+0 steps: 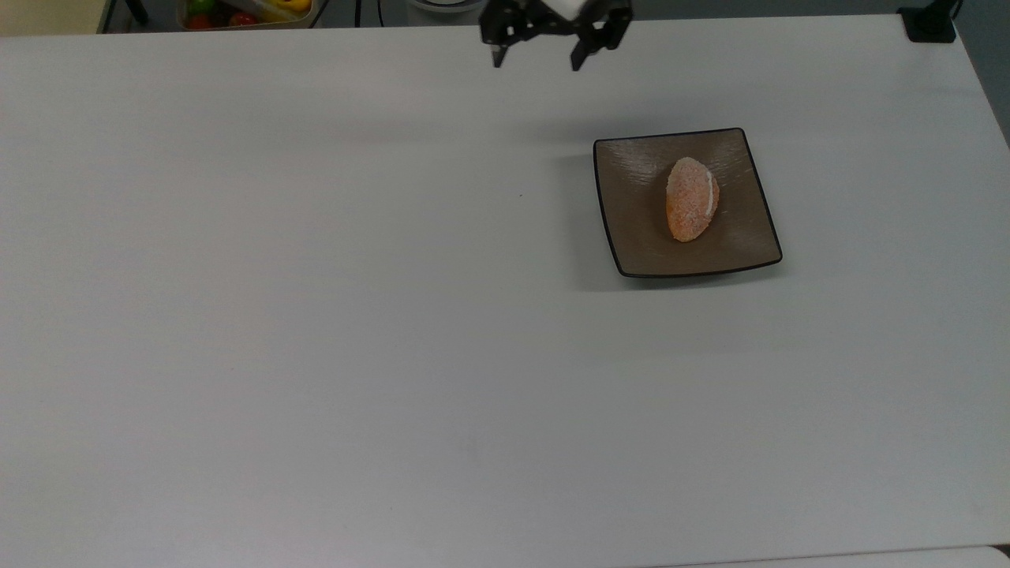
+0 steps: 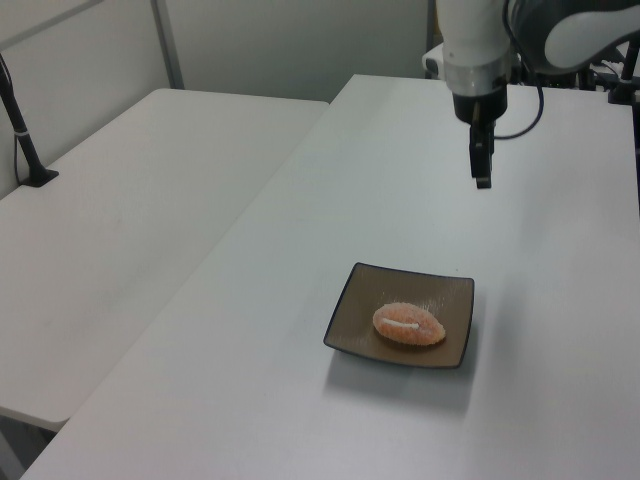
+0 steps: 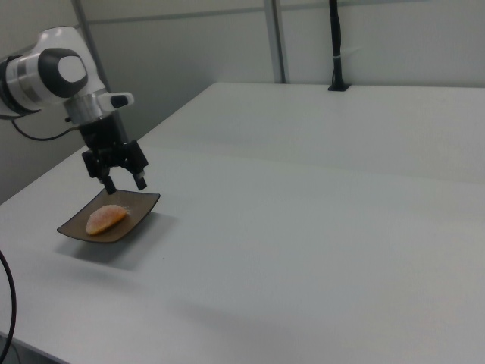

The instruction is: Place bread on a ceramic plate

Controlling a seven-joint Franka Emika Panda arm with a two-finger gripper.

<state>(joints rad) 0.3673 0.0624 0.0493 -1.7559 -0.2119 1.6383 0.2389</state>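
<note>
The bread (image 1: pixel 691 199), a small orange-golden roll with a white slit, lies by itself in the middle of the square brown ceramic plate (image 1: pixel 631 229) on the white table. It also lies on the plate (image 2: pixel 350 315) as the bread (image 2: pixel 408 324) in the left view, and in the right view as the bread (image 3: pixel 104 218) on the plate (image 3: pixel 140 205). My gripper (image 1: pixel 536 59) is open and empty, raised well above the table at the top view's upper edge, up and to the left of the plate. The gripper (image 2: pixel 482 175) hangs high above the table; in the right view the gripper (image 3: pixel 125 183) is also apart from the bread.
A container of colourful fruit (image 1: pixel 245 12) sits beyond the table's far edge at the top view's upper left. A second white table (image 2: pixel 130 200) stands beside this one on the left view's left. A black post (image 3: pixel 336 45) rises at the far table's edge.
</note>
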